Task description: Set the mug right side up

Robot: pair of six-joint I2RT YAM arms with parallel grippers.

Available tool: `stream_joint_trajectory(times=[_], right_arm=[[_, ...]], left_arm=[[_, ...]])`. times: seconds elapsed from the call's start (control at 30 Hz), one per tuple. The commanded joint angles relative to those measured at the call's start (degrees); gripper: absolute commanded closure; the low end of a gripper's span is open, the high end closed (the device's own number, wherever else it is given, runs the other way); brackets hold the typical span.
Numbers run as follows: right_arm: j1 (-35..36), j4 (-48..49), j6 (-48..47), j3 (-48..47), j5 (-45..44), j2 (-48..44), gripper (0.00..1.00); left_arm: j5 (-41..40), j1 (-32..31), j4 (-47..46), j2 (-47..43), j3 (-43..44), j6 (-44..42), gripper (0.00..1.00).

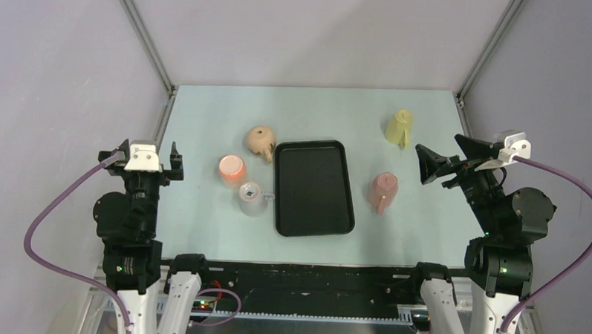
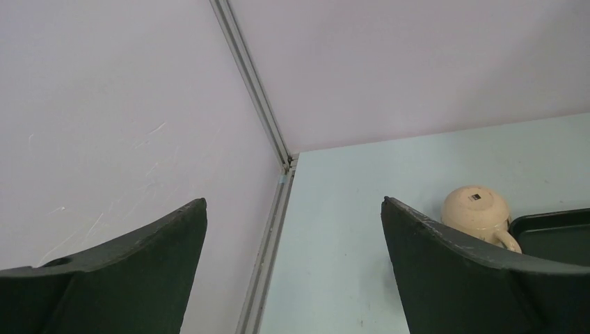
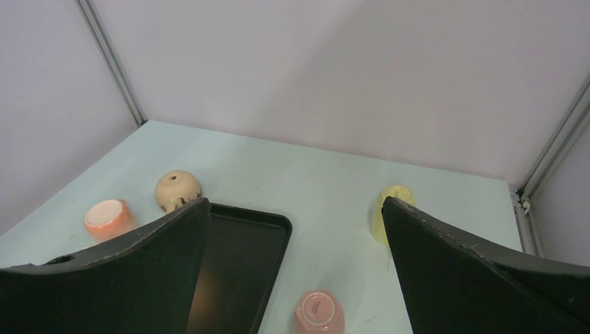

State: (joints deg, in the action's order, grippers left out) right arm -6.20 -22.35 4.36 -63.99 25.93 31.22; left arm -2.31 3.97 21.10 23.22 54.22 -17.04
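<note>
Several mugs stand on the pale blue table. A pink mug (image 1: 383,190) sits upside down right of the black tray (image 1: 312,186); its base ring shows in the right wrist view (image 3: 319,312). A yellow mug (image 1: 401,127) stands at the back right, also upside down (image 3: 384,216). Left of the tray are a beige mug (image 1: 260,140), base up, an orange mug (image 1: 232,169) and a grey mug (image 1: 252,199). My left gripper (image 1: 149,148) is open and empty at the table's left edge. My right gripper (image 1: 446,151) is open and empty, above and right of the pink mug.
The tray is empty and also shows in the right wrist view (image 3: 243,257). The left wrist view shows the beige mug (image 2: 474,209), the tray's corner (image 2: 556,233) and the back left wall corner. Walls with metal rails close in the table at the back and sides.
</note>
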Motion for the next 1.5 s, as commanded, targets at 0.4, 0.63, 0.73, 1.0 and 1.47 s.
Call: stream_joint_trajectory(times=[0.4,0.63,0.73,1.0,1.47], right_arm=[[1.45,1.33,-12.68,3.85,2.61,1.14,0.0],[1.54,2.32,-16.0,9.69,3.9,0.65,0.0],[1.54,2.9,-15.74,11.36,2.18,1.33,0.0],[1.98,-0.54,-17.23,12.34,-0.17,8.8,0.0],[14.45,-14.74,-20.35,12.41,-11.64,20.8,0.0]], left_arm=[[9.22,-0.31,0.1,1.24,-2.05,-3.22,0.02],[13.14,-0.34,0.82,1.39,-7.57,-5.62,0.02],[13.85,-0.3,0.95,1.47,-10.29,-6.58,0.02],[17.62,-0.32,1.72,1.57,-15.2,-7.08,0.02],[16.63,-0.28,1.77,0.98,-18.0,-4.97,0.02]])
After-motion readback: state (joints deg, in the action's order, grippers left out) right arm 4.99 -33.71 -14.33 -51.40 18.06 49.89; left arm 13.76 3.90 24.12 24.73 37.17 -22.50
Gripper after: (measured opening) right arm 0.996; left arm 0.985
